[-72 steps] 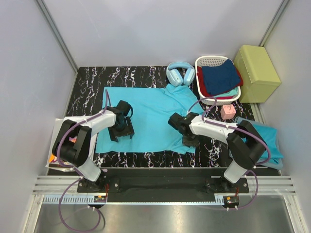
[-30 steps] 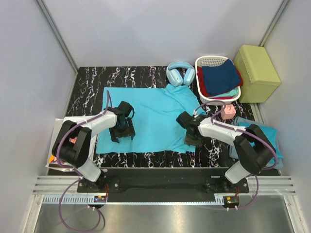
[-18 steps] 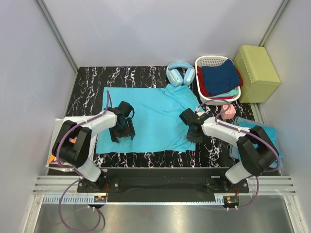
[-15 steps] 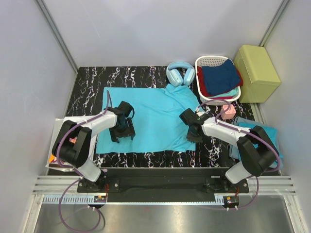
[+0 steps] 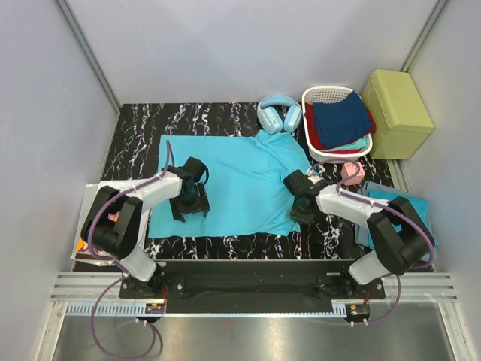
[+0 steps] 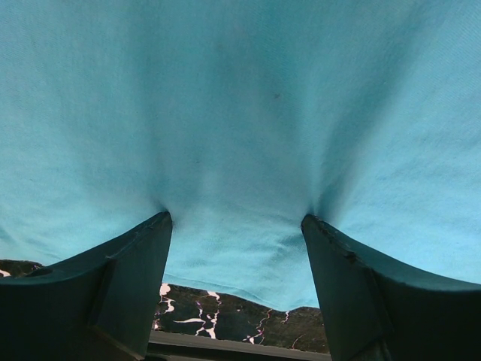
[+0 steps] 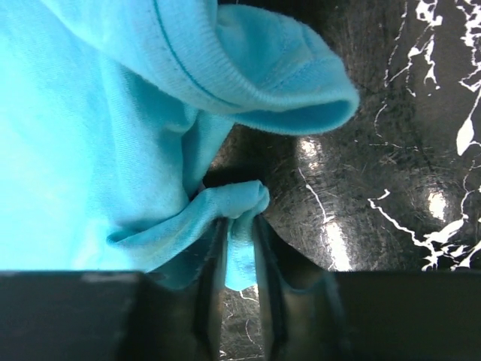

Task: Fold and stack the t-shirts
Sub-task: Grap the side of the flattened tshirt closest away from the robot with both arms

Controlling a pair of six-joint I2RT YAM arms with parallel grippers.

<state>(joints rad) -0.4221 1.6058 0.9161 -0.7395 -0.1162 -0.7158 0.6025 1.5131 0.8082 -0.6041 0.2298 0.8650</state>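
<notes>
1. Large plain turquoise short-sleeved t-shirt of thin soft cloth (image 5: 240, 177) lies spread flat mid-table on the black, white-veined marble-look tabletop (image 5: 139, 124), btwn the two arms. No fold made yet, so the job looks early.
2. Left gripper (image 5: 189, 209): fingers wide apart, holding nothing. Both tips press down into the shirt's left part near its near hem, and the cloth puckers round each tip. Prob. an anchor, so the shirt won't slide when the other side gets pulled.
3. Right gripper (image 7: 239, 233): fingers nearly together, clamped on a small bunched pinch of the shirt's right edge, low over the table. A rolled, stitched edge droops just above the pinch. Likely the grab point for lifting the right side over toward the middle.
4. Second turquoise shirt (image 5: 422, 218) sits crumpled at the right table edge, partly under the right arm. Out of the fold area, apparently waiting its turn.
5. Pale blue headphones (image 5: 279, 113) sit just beside the spread shirt's far edge. White plastic basket (image 5: 325, 94) w/ dark cloth stands to their right.
6. Risk: the pinch is thin and may slip on lift.
</notes>
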